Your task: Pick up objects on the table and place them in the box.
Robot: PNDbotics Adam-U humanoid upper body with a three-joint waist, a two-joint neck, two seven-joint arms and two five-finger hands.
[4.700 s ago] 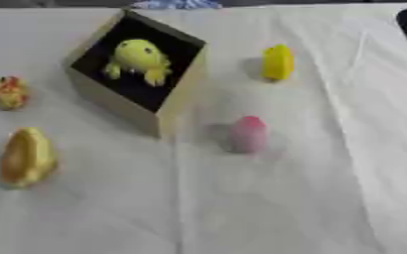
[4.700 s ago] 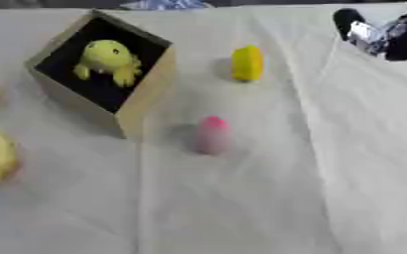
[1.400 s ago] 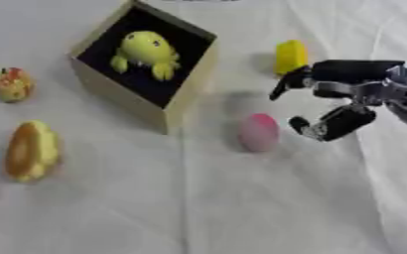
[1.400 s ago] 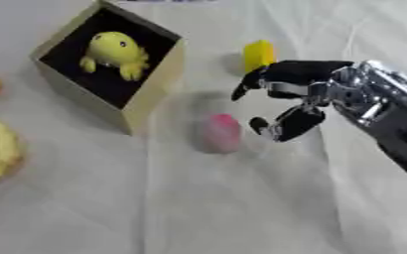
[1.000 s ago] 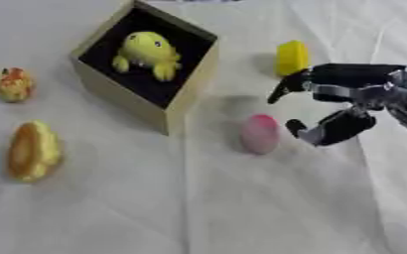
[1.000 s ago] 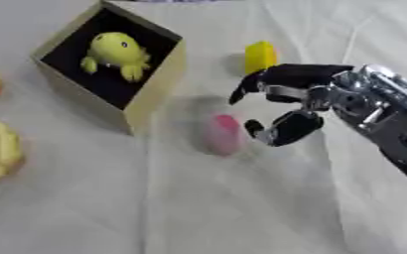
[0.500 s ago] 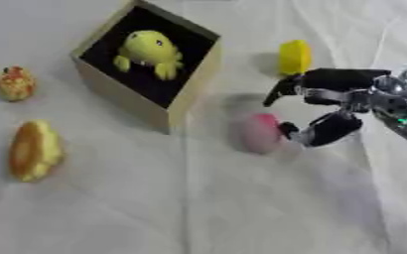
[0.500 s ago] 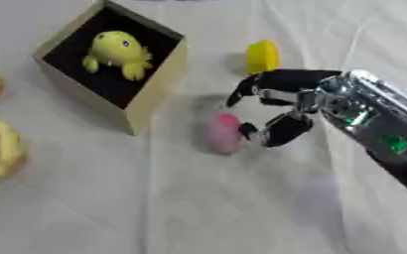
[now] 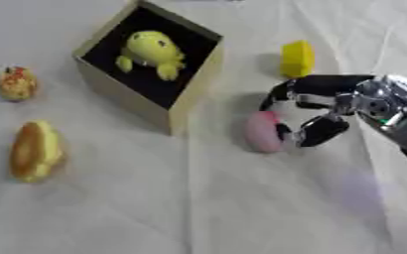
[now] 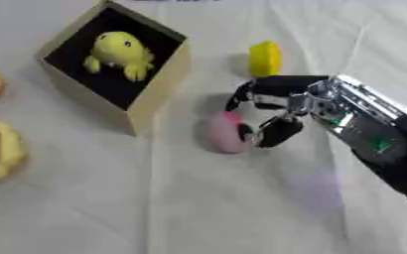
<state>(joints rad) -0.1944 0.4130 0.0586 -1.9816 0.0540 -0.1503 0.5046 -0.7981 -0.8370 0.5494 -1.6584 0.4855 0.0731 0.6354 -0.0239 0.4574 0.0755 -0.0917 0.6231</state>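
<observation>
One hand is at work in the left eye view: the right hand (image 9: 328, 111) reaches in from the right edge, its fingers (image 9: 285, 92) curved over the top of a pink egg-shaped object (image 9: 263, 131) and its thumb low at the object's right side, touching or nearly touching it; whether the grip has closed cannot be told. The pink object lies on the white cloth of the worktop (image 9: 198, 208), just right of the box (image 9: 151, 64), a tan, square, open-topped carton with a dark inside, set askew. A yellow frog-like toy (image 9: 155, 52) sits inside the box. Beyond the hand lies a small yellow block (image 9: 297, 58), apart from the fingers. At the left, well apart from the hand, lie an elongated orange-yellow piece like a bun (image 9: 35, 151) and a small round orange-and-red toy (image 9: 16, 83). From the right eye view, the hand's black fingers and silver wrist show more fully, the forearm running to the lower right; the fingers arch around the pink object's upper right, and the cloth is creased in long folds.
</observation>
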